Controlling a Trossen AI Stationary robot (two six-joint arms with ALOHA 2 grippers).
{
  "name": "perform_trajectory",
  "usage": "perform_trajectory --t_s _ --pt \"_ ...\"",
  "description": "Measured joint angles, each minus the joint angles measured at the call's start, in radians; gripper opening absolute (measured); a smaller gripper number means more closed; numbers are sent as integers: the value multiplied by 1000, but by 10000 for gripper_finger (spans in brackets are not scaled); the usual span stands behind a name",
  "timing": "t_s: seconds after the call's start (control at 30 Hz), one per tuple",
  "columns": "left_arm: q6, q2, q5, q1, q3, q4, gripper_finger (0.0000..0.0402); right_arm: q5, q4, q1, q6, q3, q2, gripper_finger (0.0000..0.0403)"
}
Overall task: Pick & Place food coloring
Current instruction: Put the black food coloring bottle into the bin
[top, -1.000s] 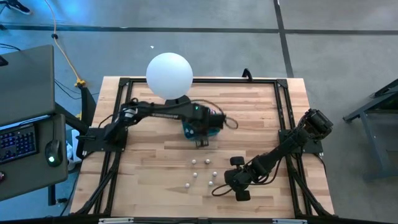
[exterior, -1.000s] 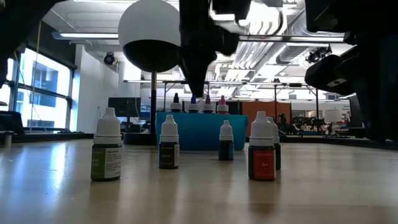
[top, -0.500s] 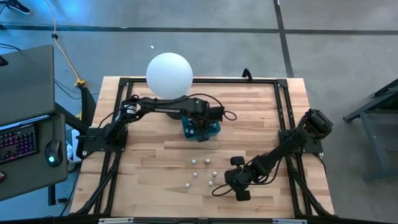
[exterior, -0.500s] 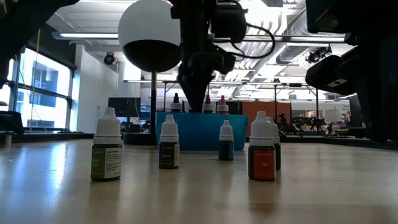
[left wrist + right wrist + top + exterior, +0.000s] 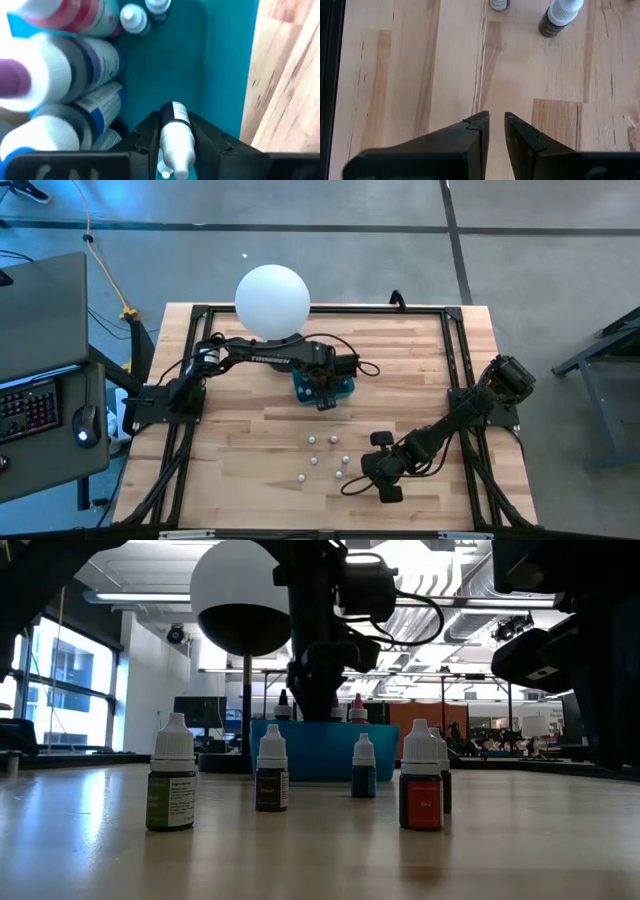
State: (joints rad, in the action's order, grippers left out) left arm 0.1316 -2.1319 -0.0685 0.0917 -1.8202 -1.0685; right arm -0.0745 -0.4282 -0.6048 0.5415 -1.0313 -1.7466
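The teal tray (image 5: 343,389) stands at the table's far middle, with several food coloring bottles (image 5: 95,60) crowded at one side. My left gripper (image 5: 322,396) reaches down into the tray (image 5: 300,752) and is shut on one more bottle (image 5: 175,131). Several loose bottles (image 5: 333,439) stand upright on their bases on the wood nearer the front (image 5: 272,771). My right gripper (image 5: 375,470) hovers low at the front right of those bottles. Its fingers (image 5: 496,131) are shut with only a slit between them and hold nothing. My left gripper pinches the bottle between its two fingers, on opposite sides of the body (image 5: 166,131). The fingers come from above, pointing down, and lie along the bottle. The white cap (image 5: 176,162) points up toward the wrist and the dark labelled end (image 5: 174,112) points down at the tray floor. Whether it touches the floor, I cannot tell.
Bare teal floor (image 5: 210,65) lies beside the held bottle. A white globe lamp (image 5: 272,300) stands at the table's far left, behind the tray. Black frame rails (image 5: 462,370) run along the table's sides. Open wood (image 5: 410,75) lies in front of my right gripper.
My left gripper has sunk with the bottle and shifted slightly toward the far edge, from over the tray's near rim to inside it. In the low view its fingertips now stand behind the tray's wall. The right arm has kept still.
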Motion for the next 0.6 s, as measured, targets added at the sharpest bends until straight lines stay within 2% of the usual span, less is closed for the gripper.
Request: perform_trajectory --t_s 0.17,0.4,0.5,0.6 --pt "-26 -32 -26 -1 -1 47 105 2 2 0 0 0 0 53" --pt "-23 -29 -9 0 -1 49 128 6 3 -1 0 0 0 53" --pt "-22 -31 24 0 -30 15 126 6 4 -1 -1 0 0 53" --pt "-10 -3 50 0 -107 -100 122 6 5 -1 -8 0 0 53"
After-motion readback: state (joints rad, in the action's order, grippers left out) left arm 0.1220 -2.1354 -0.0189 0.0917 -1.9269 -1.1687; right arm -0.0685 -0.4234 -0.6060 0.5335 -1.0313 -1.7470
